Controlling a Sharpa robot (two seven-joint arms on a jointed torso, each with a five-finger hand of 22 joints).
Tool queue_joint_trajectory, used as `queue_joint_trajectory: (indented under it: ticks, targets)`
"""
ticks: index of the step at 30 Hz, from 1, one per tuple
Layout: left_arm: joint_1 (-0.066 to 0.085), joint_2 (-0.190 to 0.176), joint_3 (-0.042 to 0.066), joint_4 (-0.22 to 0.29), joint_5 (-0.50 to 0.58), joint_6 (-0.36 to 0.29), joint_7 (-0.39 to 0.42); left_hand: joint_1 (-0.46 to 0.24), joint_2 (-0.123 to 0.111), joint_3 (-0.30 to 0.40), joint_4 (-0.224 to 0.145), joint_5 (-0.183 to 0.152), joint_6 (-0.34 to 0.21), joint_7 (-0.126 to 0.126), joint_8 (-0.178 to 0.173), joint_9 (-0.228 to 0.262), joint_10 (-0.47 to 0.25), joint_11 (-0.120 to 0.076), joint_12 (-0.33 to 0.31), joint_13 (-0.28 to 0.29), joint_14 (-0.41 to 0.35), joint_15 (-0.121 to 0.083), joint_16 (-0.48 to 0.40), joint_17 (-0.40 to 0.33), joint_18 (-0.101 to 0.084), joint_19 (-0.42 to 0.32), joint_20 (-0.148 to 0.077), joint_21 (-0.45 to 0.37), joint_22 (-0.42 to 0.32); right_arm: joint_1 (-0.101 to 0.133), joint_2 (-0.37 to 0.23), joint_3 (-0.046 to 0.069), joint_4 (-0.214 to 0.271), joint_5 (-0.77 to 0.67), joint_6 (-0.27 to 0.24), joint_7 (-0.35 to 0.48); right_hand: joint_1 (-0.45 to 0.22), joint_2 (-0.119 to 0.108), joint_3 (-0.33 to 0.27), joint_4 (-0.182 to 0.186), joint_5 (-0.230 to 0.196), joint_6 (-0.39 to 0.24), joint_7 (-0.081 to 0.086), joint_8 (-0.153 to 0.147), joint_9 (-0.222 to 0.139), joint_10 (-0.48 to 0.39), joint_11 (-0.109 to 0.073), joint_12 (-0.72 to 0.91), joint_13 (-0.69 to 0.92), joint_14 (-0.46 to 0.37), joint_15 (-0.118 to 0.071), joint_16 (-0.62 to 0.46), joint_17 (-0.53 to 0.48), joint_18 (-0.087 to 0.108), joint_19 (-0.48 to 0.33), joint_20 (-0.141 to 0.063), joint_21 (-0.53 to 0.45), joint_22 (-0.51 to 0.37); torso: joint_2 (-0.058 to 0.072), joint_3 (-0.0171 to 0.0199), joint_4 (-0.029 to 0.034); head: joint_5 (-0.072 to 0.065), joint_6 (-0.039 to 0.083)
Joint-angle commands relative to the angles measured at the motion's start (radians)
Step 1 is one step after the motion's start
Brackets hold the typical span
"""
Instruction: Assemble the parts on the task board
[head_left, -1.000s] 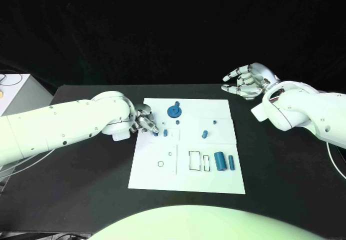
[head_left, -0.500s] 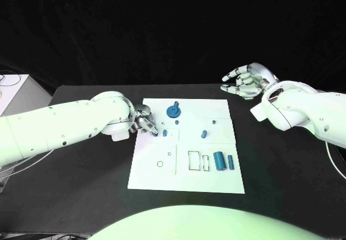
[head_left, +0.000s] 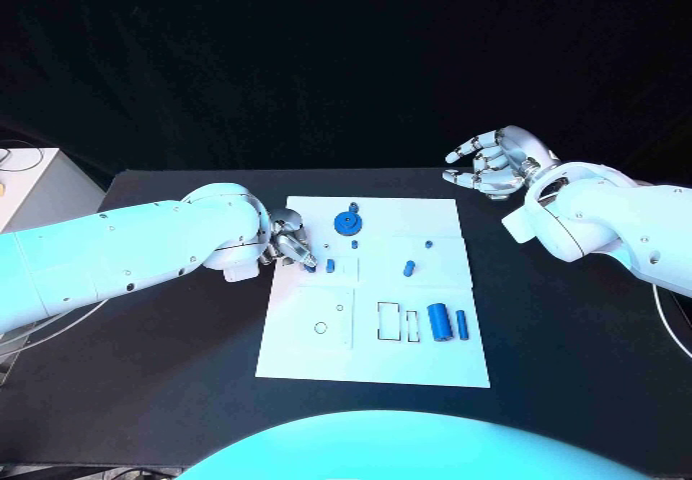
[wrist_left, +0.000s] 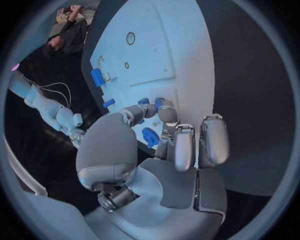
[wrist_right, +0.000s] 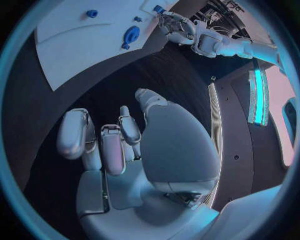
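The task board (head_left: 375, 345) is laid flat in the middle of the black table (head_left: 159, 380), long side running away from the robot.

The left hand (head_left: 287, 245) is parked at the board's left edge, fingers curled down over the surface. In the left wrist view a small blue part (wrist_left: 150, 136) is seen right at the fingertips (wrist_left: 167, 114), with two more small blue pieces (wrist_left: 150, 102) just beyond them. Whether that part is actually pinched or only touched can't be told from these shots.

The right hand (head_left: 495, 160) is held well apart from the board, off past its far right corner. The fingers are loosely curled and spread, and nothing is being held, which is backed up by the right wrist view (wrist_right: 119, 145).

On the board, a round blue disc part (head_left: 348, 222) is found near the far edge. A small blue part (head_left: 330, 266) is sat just beside the left hand's fingers, and another small one (head_left: 410, 267) is placed further right. Two blue cylinders (head_left: 449, 324) are lying side by side near the right edge, next to some rectangular outlines (head_left: 391, 320).
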Motion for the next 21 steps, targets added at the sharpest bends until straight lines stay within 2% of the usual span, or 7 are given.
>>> queue_joint_trajectory:
  ticks: [1, 7, 13, 15, 21]
  targets:
    - [-0.005, -0.001, -0.004, 0.000, -0.025, -0.021, -0.006, 0.000, 0.014, 0.187, -0.192, 0.005, 0.020, -0.015, 0.004, 0.000, 0.009, -0.003, 0.005, 0.002, 0.084, -0.007, 0.007, 0.181, -0.016, 0.010, 0.000, 0.007, 0.003, -0.001, 0.001, 0.000, 0.001, -0.006, 0.013, 0.012, -0.013, -0.001, 0.004, -0.001, 0.004, -0.006, 0.001, 0.005, -0.001, 0.004, -0.002, 0.000, 0.000, 0.049, 0.005, -0.004, 0.073, 0.020, 0.001, -0.004, -0.002, 0.000, 0.000, 0.0001, 0.0004, 0.000, 0.000]
    - [-0.006, -0.005, -0.004, 0.010, -0.022, -0.043, -0.004, 0.000, 0.013, 0.188, -0.193, 0.008, 0.021, -0.016, 0.005, -0.001, 0.011, -0.003, 0.007, 0.005, 0.085, -0.008, 0.008, 0.183, -0.016, 0.012, 0.000, 0.008, 0.006, -0.001, 0.001, 0.000, 0.001, -0.006, 0.013, 0.012, -0.014, -0.001, 0.004, 0.000, 0.005, -0.006, 0.001, 0.005, -0.001, 0.004, -0.002, 0.000, -0.001, 0.049, 0.005, -0.004, 0.072, 0.020, 0.000, -0.004, -0.004, -0.001, 0.000, -0.0007, -0.0002, 0.001, 0.000]
    - [-0.007, -0.011, -0.004, 0.023, -0.019, -0.072, -0.002, 0.000, 0.013, 0.192, -0.196, 0.011, 0.024, -0.017, 0.006, -0.002, 0.015, -0.004, 0.010, 0.009, 0.086, -0.009, 0.010, 0.187, -0.017, 0.014, -0.001, 0.010, 0.009, -0.001, 0.000, 0.000, 0.001, -0.006, 0.013, 0.012, -0.014, -0.001, 0.004, 0.000, 0.005, -0.006, 0.001, 0.005, -0.001, 0.004, -0.002, 0.000, -0.001, 0.049, 0.005, -0.004, 0.072, 0.020, 0.000, -0.004, -0.004, -0.001, 0.000, 0.0002, -0.0002, 0.002, 0.000]
    - [-0.007, -0.014, -0.004, 0.027, -0.020, -0.073, -0.002, -0.001, 0.012, 0.193, -0.197, 0.011, 0.025, -0.017, 0.006, -0.002, 0.016, -0.005, 0.010, 0.010, 0.086, -0.009, 0.011, 0.188, -0.017, 0.015, -0.001, 0.011, 0.009, -0.001, 0.000, 0.000, 0.001, -0.006, 0.013, 0.012, -0.014, -0.001, 0.004, 0.000, 0.005, -0.006, 0.001, 0.005, -0.001, 0.004, -0.002, 0.000, -0.001, 0.049, 0.005, -0.004, 0.072, 0.020, 0.000, -0.004, -0.004, -0.001, 0.000, 0.0003, -0.0005, -0.002, 0.000]
    - [-0.008, -0.019, -0.003, 0.033, -0.022, -0.062, -0.002, -0.001, 0.012, 0.195, -0.198, 0.013, 0.026, -0.018, 0.007, -0.003, 0.018, -0.005, 0.011, 0.011, 0.087, -0.009, 0.012, 0.189, -0.017, 0.016, -0.002, 0.012, 0.011, -0.001, 0.000, 0.000, 0.000, -0.006, 0.014, 0.012, -0.014, -0.001, 0.004, 0.000, 0.005, -0.006, 0.001, 0.005, -0.001, 0.004, -0.002, 0.000, -0.001, 0.049, 0.005, -0.004, 0.072, 0.020, 0.000, -0.004, -0.004, -0.001, -0.001, 0.0009, 0.0004, -0.001, 0.000]
